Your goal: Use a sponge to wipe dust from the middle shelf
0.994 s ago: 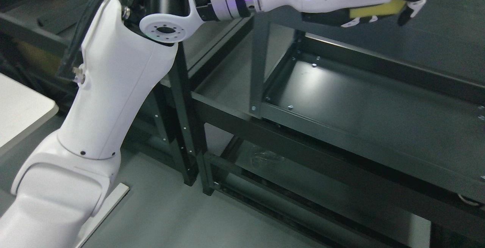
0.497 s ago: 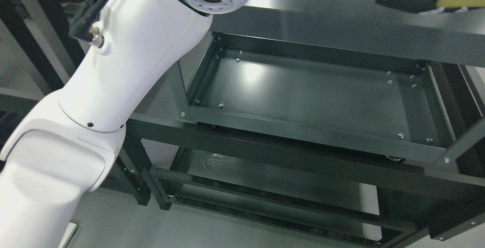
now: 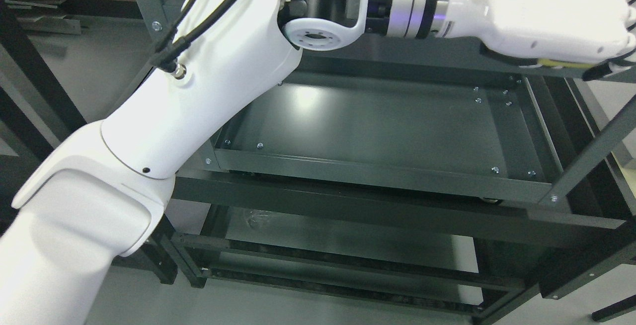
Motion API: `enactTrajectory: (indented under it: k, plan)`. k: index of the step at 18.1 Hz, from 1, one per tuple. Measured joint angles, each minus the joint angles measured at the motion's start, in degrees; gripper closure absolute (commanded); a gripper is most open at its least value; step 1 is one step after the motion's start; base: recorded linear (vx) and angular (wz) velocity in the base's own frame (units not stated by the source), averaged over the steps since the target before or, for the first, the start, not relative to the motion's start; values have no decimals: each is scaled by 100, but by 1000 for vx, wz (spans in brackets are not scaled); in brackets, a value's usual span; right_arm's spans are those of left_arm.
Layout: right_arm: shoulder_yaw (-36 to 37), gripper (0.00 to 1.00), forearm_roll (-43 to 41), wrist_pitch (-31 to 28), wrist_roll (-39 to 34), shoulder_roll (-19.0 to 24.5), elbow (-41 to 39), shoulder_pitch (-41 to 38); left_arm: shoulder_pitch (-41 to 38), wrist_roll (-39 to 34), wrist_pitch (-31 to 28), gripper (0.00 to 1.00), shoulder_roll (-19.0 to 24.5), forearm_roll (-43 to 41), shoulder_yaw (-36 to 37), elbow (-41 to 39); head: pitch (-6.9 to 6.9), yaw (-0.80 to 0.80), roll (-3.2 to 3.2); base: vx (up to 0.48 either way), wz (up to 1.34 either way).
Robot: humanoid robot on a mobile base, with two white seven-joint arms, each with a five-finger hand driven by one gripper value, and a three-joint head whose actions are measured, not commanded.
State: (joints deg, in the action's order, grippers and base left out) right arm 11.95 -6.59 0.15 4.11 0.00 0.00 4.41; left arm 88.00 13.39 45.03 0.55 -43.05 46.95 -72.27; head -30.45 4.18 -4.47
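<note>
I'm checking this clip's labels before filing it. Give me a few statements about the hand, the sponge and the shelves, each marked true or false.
1. The left hand is up at the top right of the picture, above the middle shelf. True.
2. The yellow sponge lies flat on the middle shelf's floor. False: only a thin yellow strip shows, under the hand, well above that floor.
3. The middle shelf holds several boxes. False: nothing stands on its dark floor; only bolt heads show near the corners.
4. The right hand is wiping the lower shelf. False: no right hand is in view.
5. A bright glare of light falls on the left part of the middle shelf's floor. True.
</note>
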Motion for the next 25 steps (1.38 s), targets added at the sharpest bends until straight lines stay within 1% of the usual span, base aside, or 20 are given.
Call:
enactTrajectory:
  k: [3, 6, 11, 19, 25]
  plan:
    - [0, 0, 0, 0, 0, 0, 0, -2, -259, 41, 1, 100, 37, -172, -78, -82, 0, 0, 0, 4, -26]
    - [0, 0, 0, 0, -1, 0, 0, -1, -454, 178, 1, 100, 169, -258, -272, -251, 0, 0, 0, -3, 14]
    - [0, 0, 0, 0, -2, 0, 0, -2, -799, 482, 1, 100, 541, -271, -775, -609, 0, 0, 0, -2, 9]
    - [0, 0, 0, 0, -8, 0, 0, -2, -1523, 752, 1, 99, 1563, 312, -1567, -1133, 0, 0, 0, 0, 0]
    - [0, 0, 0, 0, -27, 0, 0, -2, -2049, 830, 1, 99, 2539, 1015, -2124, -1522, 1, 0, 0, 0, 0]
